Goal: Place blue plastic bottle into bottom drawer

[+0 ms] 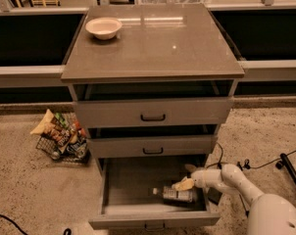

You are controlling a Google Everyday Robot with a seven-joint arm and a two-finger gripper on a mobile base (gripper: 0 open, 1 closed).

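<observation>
The bottom drawer (pixel 153 220) of the grey cabinet is pulled out wide. The blue plastic bottle (pixel 176 195) lies on its side on the drawer floor, at the right, with its cap pointing left. My gripper (pixel 186 176) reaches into the drawer from the right on the white arm and hangs just above the bottle's right end. Its fingers are spread, and the lower pale fingertip (pixel 183 184) is close over the bottle without gripping it.
The top drawer (pixel 153 112) and middle drawer (pixel 152 146) stand slightly open above. A pale bowl (pixel 104 28) sits on the cabinet top. A wire basket of snack bags (pixel 60 138) stands on the floor at the left. Cables and a black bar (pixel 291 171) lie at the right.
</observation>
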